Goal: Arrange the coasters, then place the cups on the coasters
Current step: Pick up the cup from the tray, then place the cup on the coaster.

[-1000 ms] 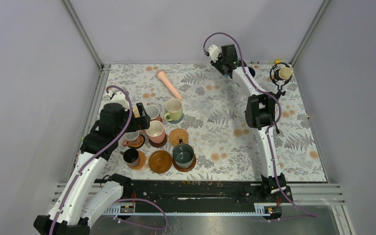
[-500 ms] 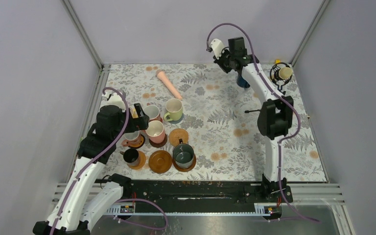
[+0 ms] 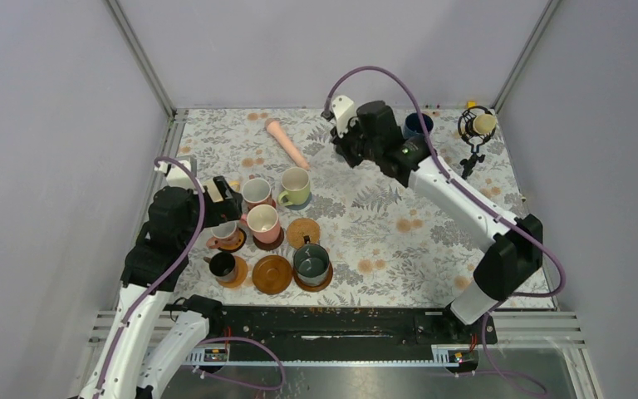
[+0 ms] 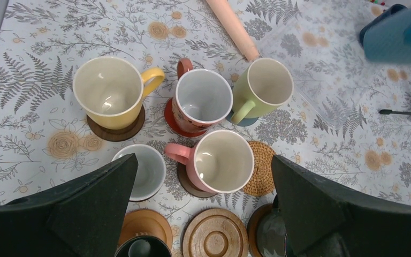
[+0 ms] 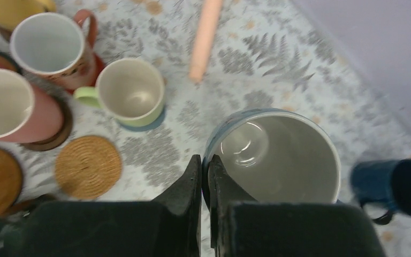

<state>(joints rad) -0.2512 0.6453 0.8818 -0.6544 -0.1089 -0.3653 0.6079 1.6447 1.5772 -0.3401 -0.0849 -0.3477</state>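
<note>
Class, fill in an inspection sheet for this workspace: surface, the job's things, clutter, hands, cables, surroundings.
Surface: floral cloth, lying flat.
Job's things: yellow cup, red-handled cup, light green cup and pink cup each on a coaster; woven coaster and orange wood coaster bare; navy cup at the far edge, on no coaster.
Clutter: pink stick at the back; microphone at far right.
Hands: left hand open above the cup cluster; right hand shut on the rim of a blue-grey cup, held above the cloth.
Cables: a purple cable loops over each arm.
Surroundings: grey walls, metal frame posts.
</note>
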